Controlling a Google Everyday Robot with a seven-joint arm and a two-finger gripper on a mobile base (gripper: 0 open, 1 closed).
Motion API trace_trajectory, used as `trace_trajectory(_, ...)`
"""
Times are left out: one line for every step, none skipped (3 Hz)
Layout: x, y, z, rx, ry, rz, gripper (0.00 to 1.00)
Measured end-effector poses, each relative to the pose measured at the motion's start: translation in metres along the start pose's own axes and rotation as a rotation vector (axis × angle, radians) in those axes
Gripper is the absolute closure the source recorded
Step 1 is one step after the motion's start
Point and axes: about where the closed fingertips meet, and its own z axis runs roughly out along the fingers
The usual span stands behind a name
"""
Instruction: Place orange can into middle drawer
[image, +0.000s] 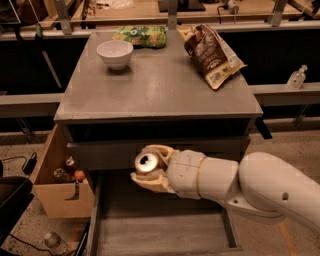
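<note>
Jaws of pale gripper (150, 169) clamping small orange-brown metal can (146, 162), hovering over far end of open grey wooden middle drawer (160, 235); lowering, releasing remaining.

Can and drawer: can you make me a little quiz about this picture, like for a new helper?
1. True or false: the can already lies in the open drawer.
2. What stands at the back left of the cabinet top? A) bowl B) spoon C) shoe
3. Fill in: on the floor left of the cabinet stands a cardboard ____.
Key: 1 false, the gripper holds it just above the drawer, near its back end. 2 A. 3 box.
</note>
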Motion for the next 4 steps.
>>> trace_trajectory(0.101,-0.048,-0.033,0.066,-0.030,0.050,1.00)
trace_trajectory(0.161,-0.070,-0.031,0.039,-0.085,0.100,1.00)
trace_trajectory(0.199,-0.075,-0.021,0.006,-0.130,0.150,1.00)
trace_trajectory(0.199,-0.075,-0.021,0.005,-0.130,0.149,1.00)
